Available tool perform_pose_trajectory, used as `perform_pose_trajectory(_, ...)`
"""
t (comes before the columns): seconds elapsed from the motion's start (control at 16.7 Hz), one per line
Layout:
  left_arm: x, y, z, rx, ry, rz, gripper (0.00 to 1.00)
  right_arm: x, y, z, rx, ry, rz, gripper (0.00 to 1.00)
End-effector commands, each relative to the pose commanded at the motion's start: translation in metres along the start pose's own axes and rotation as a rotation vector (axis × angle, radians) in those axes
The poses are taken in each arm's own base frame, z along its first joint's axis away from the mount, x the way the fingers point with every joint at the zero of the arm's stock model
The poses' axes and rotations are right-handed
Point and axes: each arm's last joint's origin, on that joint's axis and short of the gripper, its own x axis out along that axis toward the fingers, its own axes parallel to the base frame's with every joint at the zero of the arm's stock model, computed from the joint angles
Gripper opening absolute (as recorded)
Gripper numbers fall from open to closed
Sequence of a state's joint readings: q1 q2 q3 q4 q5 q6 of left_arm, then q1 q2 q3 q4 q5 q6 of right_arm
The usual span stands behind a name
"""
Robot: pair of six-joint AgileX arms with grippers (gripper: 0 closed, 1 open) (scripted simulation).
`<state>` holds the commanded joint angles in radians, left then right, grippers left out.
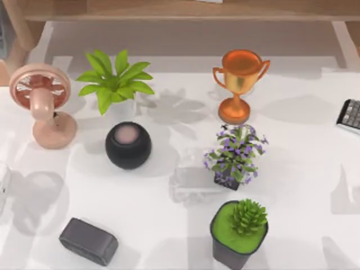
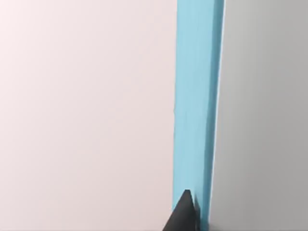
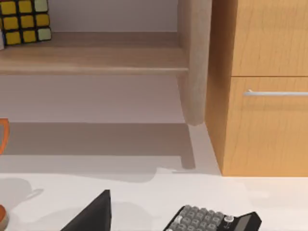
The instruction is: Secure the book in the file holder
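Right against the left wrist camera, a dark fingertip of the left gripper lies on a pale blue strip that runs straight up and down the picture between two blank pale surfaces. I judge that strip to be an edge of the book, though too little of it shows to be sure, and I cannot tell whether the fingers are apart or clamped on it. From the top view, the white table carries no book and no file holder that I can make out: it holds a pink desk fan, a leafy green plant, a black round speaker, an orange trophy, a purple-flowered plant, a succulent in a dark pot, a dark grey box and, at the right edge, a calculator. From the right wrist view, a dark fingertip of the right gripper hangs above that calculator near a wooden cabinet, apparently idle; whether it is apart or together I cannot tell. As for handling, a book should be stiff across its cover, fairly light and somewhat slick, so I would pinch it across both covers near the spine, keeping it upright while it slides between the holder's dividers.
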<state>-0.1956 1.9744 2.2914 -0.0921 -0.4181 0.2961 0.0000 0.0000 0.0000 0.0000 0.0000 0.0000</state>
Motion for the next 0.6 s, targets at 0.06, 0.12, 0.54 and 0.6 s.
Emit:
perform_pose_trajectory(0.06,0.009,0.027,-0.012,0.074,0.012,0.048,0.00,0.000,0.000,0.000,0.000,0.000,0.000,1.00)
perform_pose_trajectory(0.12,0.017,0.054,-0.028,0.153,0.033,0.092,0.00,0.000,0.000,0.000,0.000,0.000,0.000,1.00)
perform_pose_trajectory(0.54,0.015,0.231,-0.201,0.723,0.400,0.191,0.00,0.000,0.000,0.000,0.000,0.000,0.000,1.00)
perform_pose_trajectory(0.6,0.003,0.251,-0.229,0.789,0.461,0.166,0.00,0.000,0.000,0.000,0.000,0.000,0.000,1.00)
